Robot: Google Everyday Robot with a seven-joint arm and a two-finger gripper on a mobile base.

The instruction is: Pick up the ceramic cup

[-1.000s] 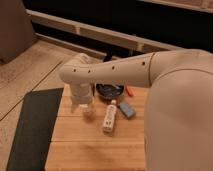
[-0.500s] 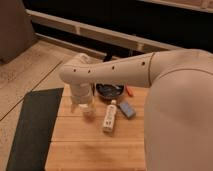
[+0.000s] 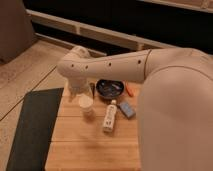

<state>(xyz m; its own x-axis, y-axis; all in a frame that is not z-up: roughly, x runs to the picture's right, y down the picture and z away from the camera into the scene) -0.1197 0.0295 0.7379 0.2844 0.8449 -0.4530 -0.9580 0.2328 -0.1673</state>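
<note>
Ceramic cup (image 3: 86,102) stands upright on the wooden worktop (image 3: 85,150), left-centre, rim up. Nearest, the robot arm (image 3: 175,110) fills the right side. White bottle (image 3: 110,116) lies on its side just right of the cup, a blue object (image 3: 126,109) beside it. Black mat (image 3: 32,125) is on the floor to the left. The gripper (image 3: 81,95) is directly over the cup's far edge; the jaws are part open. Behind: a dark bowl (image 3: 110,88) and an orange item (image 3: 130,90).
</note>
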